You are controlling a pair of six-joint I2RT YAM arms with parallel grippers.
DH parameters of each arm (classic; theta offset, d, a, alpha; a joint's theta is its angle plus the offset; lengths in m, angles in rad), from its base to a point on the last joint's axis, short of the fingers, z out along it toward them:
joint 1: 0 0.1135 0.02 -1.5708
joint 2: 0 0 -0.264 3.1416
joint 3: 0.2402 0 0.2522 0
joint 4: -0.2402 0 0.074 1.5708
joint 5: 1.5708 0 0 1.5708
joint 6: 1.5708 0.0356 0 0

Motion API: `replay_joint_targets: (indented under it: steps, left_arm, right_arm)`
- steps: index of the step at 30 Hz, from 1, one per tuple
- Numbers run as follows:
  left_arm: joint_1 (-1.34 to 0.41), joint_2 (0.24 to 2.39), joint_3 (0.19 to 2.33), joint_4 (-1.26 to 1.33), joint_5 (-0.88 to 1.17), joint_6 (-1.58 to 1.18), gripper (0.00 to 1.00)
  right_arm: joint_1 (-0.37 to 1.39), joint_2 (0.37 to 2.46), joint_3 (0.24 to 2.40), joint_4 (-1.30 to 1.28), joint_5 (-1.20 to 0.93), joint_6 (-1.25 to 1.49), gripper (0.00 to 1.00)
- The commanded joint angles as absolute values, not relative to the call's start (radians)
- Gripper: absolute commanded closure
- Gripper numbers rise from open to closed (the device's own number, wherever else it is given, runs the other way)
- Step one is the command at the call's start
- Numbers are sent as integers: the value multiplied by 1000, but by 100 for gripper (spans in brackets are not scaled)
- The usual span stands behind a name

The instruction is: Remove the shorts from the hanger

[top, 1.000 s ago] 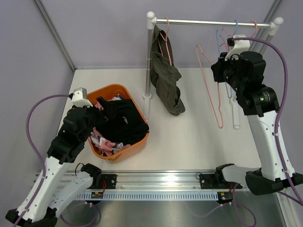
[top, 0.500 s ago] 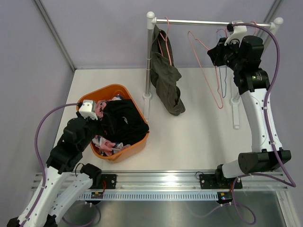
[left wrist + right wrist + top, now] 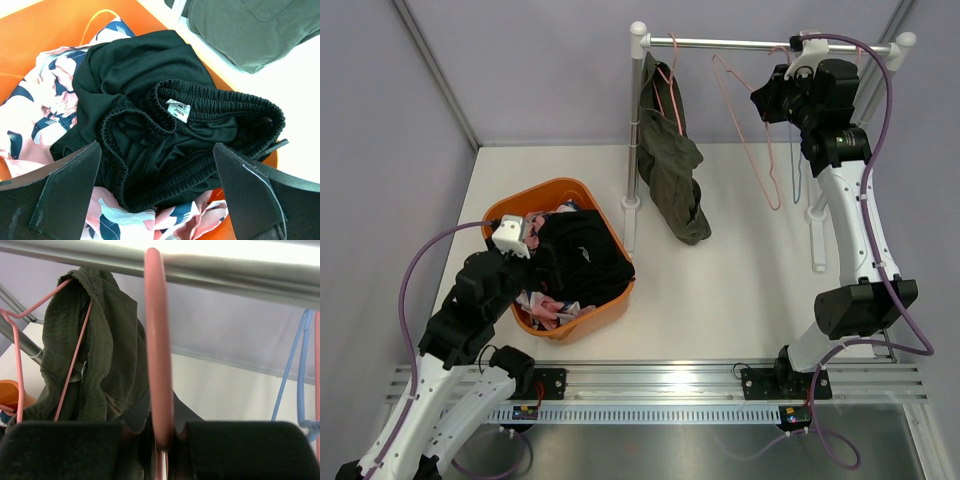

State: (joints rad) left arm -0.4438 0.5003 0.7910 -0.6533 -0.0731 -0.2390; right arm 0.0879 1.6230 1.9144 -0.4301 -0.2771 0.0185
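Olive green shorts point(image 3: 670, 170) hang on a pink hanger at the left end of the rail point(image 3: 740, 45); they also show in the right wrist view point(image 3: 100, 365). Black shorts point(image 3: 150, 85) lie on top of pink patterned shorts point(image 3: 45, 90) in the orange basket point(image 3: 610, 300). The camouflage shorts are out of view. My left gripper point(image 3: 160, 190) is open and empty just above the black shorts point(image 3: 580, 260). My right gripper point(image 3: 160, 435) is shut on the hook of an empty pink hanger point(image 3: 157, 340), right under the rail.
An empty blue hanger point(image 3: 287, 375) hangs on the rail to the right of my right gripper point(image 3: 775, 90). The rack's two white posts point(image 3: 632, 205) stand on the table. Purple walls close in the back and sides.
My right gripper has carried the empty pink hanger back and slightly to the left, to the rail. My left gripper has come down slightly over the basket.
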Motion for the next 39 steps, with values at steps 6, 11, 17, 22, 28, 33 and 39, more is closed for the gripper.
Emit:
replay_joint_targets:
  steps: [6,11,17,22,28,33,39]
  left_arm:
    - [-443,514,782,-623,-46,-221,1]
    - [-443,525,782,-623,-44,-221,1]
    - [-443,531,782,-624,-46,-221,1]
    - [-443,534,781,-624,-49,-221,1]
    - [-443,537,781,-626,-49,-221,1]
    - [-443,540,782,-627,-51,-221,1]
    - [-443,540,781,-629,-54,-221,1]
  right_arm:
    - [86,1631,1991,-345,-256,57,100]
    - [89,1560,1939,-301,-264,74,100]
    - [87,1595,1999,-344,-247,80,100]
    - [87,1675,2109,-417,-242,83,100]
    - [87,1759,2178,-434,-250,97,100]
    - [86,1836,2266,-478,-250,104,100]
    - [87,1852,2252,-506,-250,113,100]
